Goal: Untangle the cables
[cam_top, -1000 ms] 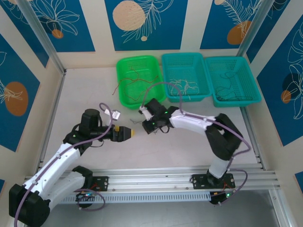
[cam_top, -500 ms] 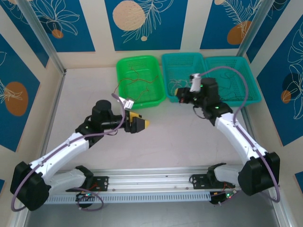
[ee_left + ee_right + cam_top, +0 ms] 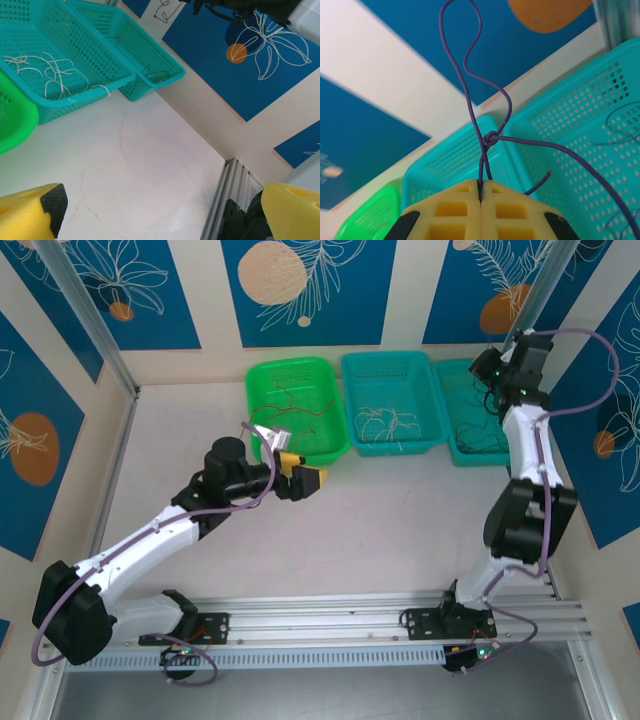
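Green basket (image 3: 320,380) has red-orange cables (image 3: 290,400), middle teal basket (image 3: 390,375) whitish cables (image 3: 390,422), right teal basket (image 3: 455,405) dark cables (image 3: 476,436). Right pincer (image 3: 481,187) is pinching a knotted purple cable (image 3: 490,138) up over it; left pincer (image 3: 160,210) gapes wide above the counter (image 3: 150,165).

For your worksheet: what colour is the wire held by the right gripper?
The wire is dark purple, clearest from right wrist.

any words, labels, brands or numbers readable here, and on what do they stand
None: no text can be read. The green plastic mesh basket, the middle teal plastic mesh basket, the right teal plastic mesh basket and the blue wall panels with leaf drawings bear no lettering.
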